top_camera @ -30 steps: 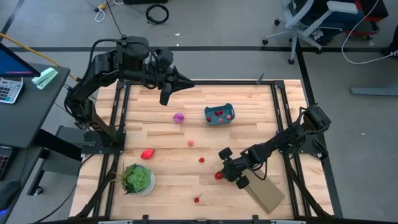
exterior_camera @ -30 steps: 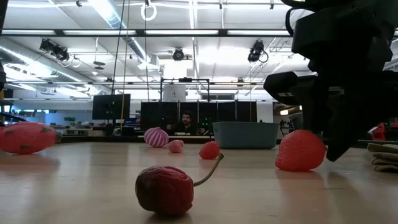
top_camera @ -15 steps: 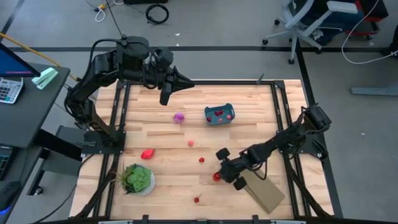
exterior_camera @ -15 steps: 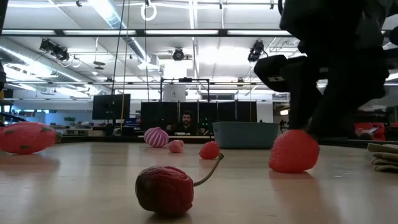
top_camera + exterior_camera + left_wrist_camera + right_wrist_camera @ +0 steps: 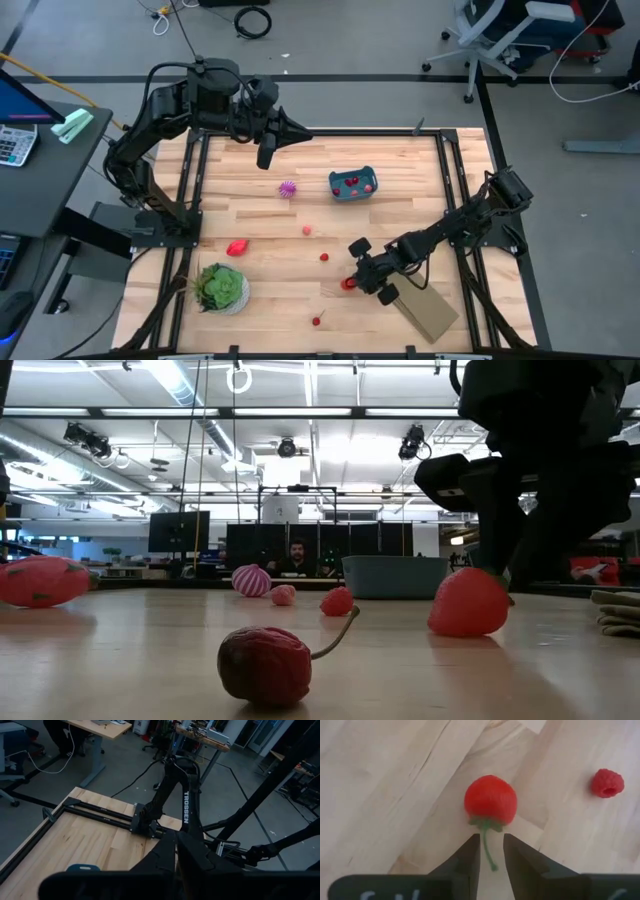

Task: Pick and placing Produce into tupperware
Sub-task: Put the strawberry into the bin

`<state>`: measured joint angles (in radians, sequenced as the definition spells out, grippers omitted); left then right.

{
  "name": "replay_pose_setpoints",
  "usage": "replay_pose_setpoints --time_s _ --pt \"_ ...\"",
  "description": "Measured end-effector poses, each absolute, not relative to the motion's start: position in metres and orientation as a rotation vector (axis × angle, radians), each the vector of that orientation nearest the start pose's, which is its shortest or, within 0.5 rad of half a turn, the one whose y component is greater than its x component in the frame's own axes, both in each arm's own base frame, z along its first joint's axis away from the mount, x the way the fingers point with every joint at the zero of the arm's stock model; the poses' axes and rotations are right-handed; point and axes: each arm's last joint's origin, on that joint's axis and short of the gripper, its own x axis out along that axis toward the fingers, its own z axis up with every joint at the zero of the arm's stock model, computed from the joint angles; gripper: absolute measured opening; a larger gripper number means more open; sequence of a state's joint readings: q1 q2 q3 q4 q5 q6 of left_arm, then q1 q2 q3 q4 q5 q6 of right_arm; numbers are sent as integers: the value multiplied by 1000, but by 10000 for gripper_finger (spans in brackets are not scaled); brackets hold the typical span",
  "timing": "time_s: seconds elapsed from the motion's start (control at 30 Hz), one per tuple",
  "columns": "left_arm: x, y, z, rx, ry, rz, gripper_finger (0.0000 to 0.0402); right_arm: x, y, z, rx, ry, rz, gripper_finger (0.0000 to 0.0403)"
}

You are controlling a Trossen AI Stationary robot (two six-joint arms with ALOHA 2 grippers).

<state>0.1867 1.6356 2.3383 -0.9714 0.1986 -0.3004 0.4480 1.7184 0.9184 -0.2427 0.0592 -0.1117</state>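
A red strawberry (image 5: 490,800) with a green calyx and thin stem lies on the wood table. My right gripper (image 5: 491,840) is open at its stem end, also seen in the high view as my right gripper (image 5: 352,280) by the strawberry (image 5: 347,285). The teal tupperware (image 5: 352,185) stands at the far middle with red pieces in it. A spiky purple piece (image 5: 289,188), a pink piece (image 5: 307,230), a raspberry (image 5: 324,257), a cherry (image 5: 316,321) and a larger red fruit (image 5: 237,246) lie loose. My left gripper (image 5: 303,132) hangs shut, high over the far left. My right gripper slants down at the strawberry from the table's right. One finger (image 5: 470,852) stands on each side of the stem (image 5: 487,847), and a gap shows on both sides. Its tips reach the calyx (image 5: 485,824); I cannot tell whether they touch it. The strawberry rests tilted on the table.
A green plant in a white pot (image 5: 220,288) stands near the front left. A flat tan block (image 5: 425,308) lies just behind my right gripper, toward the front right. Black rails frame the table. Bare wood lies between the strawberry and the tupperware.
The strawberry has slid a little toward the table's left and tipped. My right gripper's fingers, which stood partly beside it, now stand over its stem end.
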Motion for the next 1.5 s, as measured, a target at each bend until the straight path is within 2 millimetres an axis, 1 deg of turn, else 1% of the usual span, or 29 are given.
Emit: replay_pose_setpoints --time_s 0.17,0.4,0.53,0.73,0.93,1.03,1.13,1.17,1.23,1.33,1.43,1.5 --pt "274 46 546 -350 264 28 29 290 138 147 -359 998 418 93" --pt "274 46 546 -351 264 28 19 290 138 147 -359 998 418 93" --pt "274 46 546 -351 264 28 22 290 138 147 -356 999 416 86" --pt "274 46 546 -351 264 28 29 290 138 147 -356 998 416 59" --pt "274 46 546 -351 264 28 20 290 138 147 -326 1004 399 9" --pt "274 46 546 -351 264 28 17 291 136 147 -289 1011 374 8" --pt "274 46 546 -350 264 28 19 293 131 150 -192 1032 308 5" --pt "274 46 546 -351 264 28 21 294 130 152 -172 1036 291 5" --pt "274 46 546 -351 264 28 24 298 125 164 -158 1039 230 5" --pt "274 46 546 -351 263 28 26 304 112 191 -182 1049 116 4" --pt "274 46 546 -351 260 28 25 311 89 226 -196 1037 -7 4" --pt "274 46 546 -351 260 27 21 314 67 247 -172 1028 -77 4"
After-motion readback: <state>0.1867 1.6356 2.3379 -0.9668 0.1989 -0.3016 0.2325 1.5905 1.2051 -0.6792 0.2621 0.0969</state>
